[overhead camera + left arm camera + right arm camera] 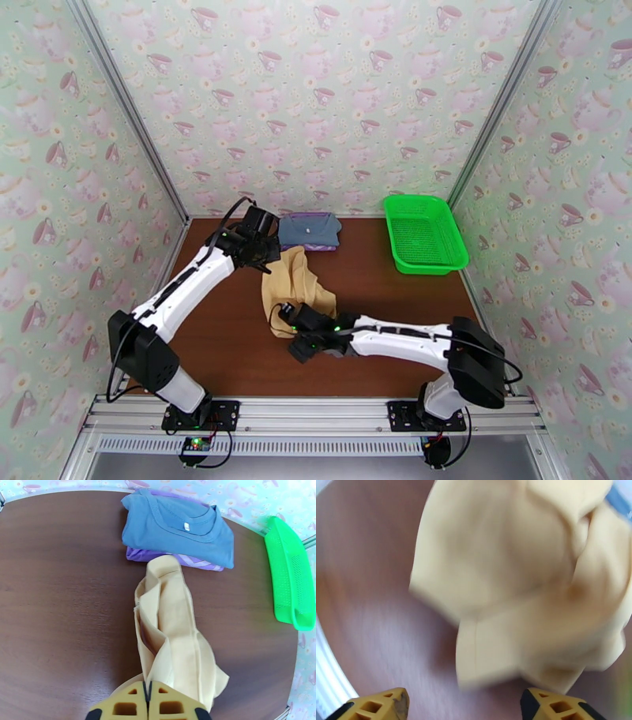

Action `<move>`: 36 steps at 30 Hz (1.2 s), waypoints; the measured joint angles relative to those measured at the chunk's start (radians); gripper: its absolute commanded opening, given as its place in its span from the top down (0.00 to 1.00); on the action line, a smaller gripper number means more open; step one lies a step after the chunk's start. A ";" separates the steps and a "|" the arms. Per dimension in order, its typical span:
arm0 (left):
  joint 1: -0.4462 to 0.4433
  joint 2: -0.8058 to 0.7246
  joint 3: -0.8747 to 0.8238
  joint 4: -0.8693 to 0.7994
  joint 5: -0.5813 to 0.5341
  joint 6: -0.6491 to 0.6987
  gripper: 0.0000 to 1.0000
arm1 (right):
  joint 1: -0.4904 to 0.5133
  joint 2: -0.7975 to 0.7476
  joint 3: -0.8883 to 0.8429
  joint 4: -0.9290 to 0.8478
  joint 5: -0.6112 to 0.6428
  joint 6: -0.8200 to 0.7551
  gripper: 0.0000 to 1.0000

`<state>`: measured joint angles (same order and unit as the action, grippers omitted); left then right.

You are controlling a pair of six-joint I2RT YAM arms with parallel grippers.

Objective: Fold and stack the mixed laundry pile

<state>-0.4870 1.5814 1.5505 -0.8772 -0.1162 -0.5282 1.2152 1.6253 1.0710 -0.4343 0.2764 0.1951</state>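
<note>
Garment: tan garment [296,288] on bench [221,331], long axis running out from folded stack [310,231].
Left gripper [148,701]: closed on its edge.
Right gripper [464,705]: wide open, empty, facing end farthest from stack.

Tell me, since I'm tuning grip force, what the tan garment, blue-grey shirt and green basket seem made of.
The tan garment looks like soft matte cloth, likely cotton: it lies in limp folds. The blue-grey shirt looks like matte knit jersey, probably cotton: ribbed collar, visible stitching. The green basket looks like rigid, slightly glossy plastic: moulded mesh floor, smooth rim.
</note>
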 measured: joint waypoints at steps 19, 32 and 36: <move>-0.106 -0.305 -0.118 0.172 0.023 -0.157 1.00 | 0.144 0.391 0.470 -0.195 0.751 0.489 0.13; -0.106 -0.262 0.032 0.158 0.006 -0.110 1.00 | 0.139 0.111 0.103 -0.288 0.728 0.636 0.34; -0.106 -0.240 0.067 0.154 -0.012 -0.093 1.00 | 0.139 0.002 -0.026 -0.222 0.673 0.616 0.42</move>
<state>-0.5926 1.3415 1.6173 -0.7231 -0.1284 -0.6209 1.3544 1.6272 1.0451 -0.6563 0.9493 0.8116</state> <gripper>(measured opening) 0.065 0.613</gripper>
